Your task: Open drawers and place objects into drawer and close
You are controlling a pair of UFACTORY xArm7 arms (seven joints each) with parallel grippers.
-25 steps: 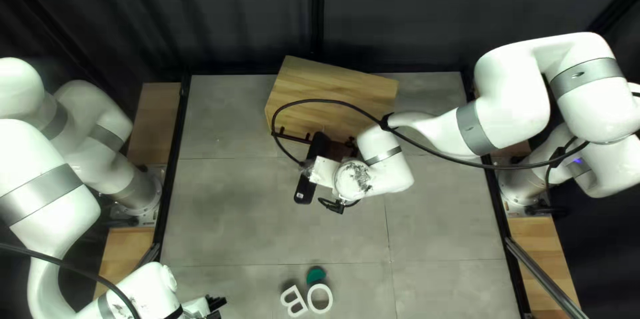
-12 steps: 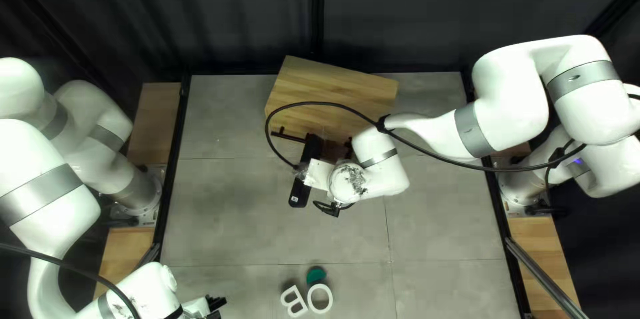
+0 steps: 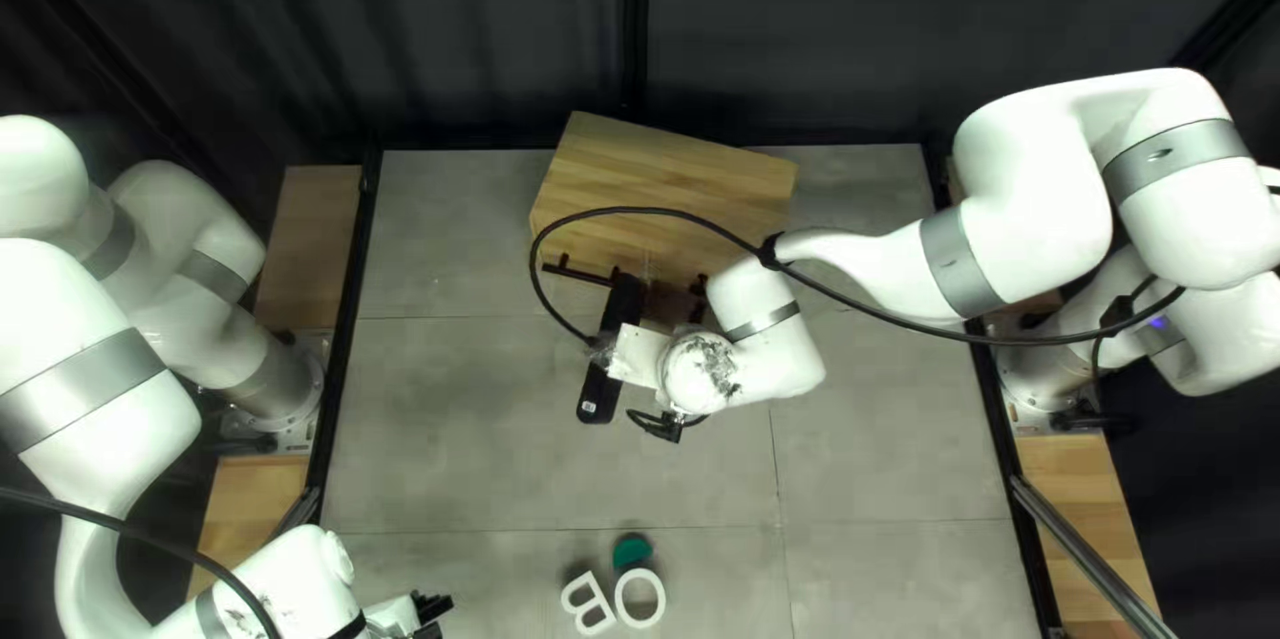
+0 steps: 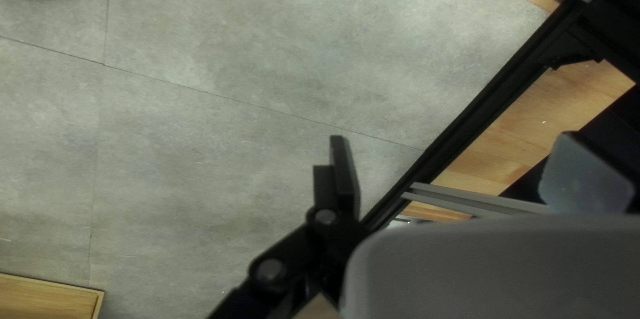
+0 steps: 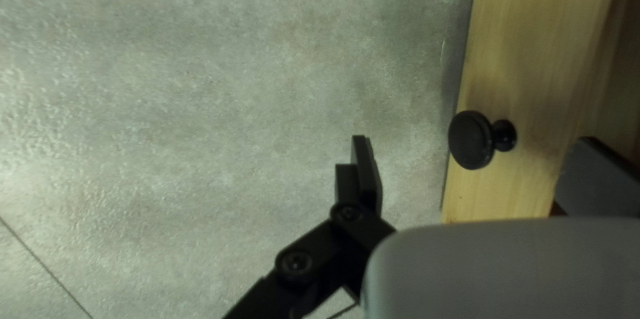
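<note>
My right gripper [image 3: 640,348] hangs over the front of the wooden cabinet [image 3: 667,186] in the top left view, fingers hidden below the wrist. A brown drawer interior [image 3: 664,306] shows beside it. In the right wrist view my right gripper [image 5: 473,138] is open, with a black knob [image 5: 471,139] on the pale drawer front [image 5: 527,46] between its spread fingers; contact cannot be told. My left gripper [image 3: 434,608] is low at the left of the top left view; in its wrist view that gripper [image 4: 455,136] stands open over bare table.
White letters B [image 3: 587,602] and O [image 3: 640,598] lie near the table's near edge, beside a green piece [image 3: 632,551]. A black cable [image 3: 680,207] loops over the cabinet. In the left wrist view, a wooden corner [image 4: 50,296] and the table's dark edge rail [image 4: 467,116] show.
My right gripper has shifted slightly toward the near edge and the left of the top left view, its cable moving along. The left arm, letters and green piece have not moved.
</note>
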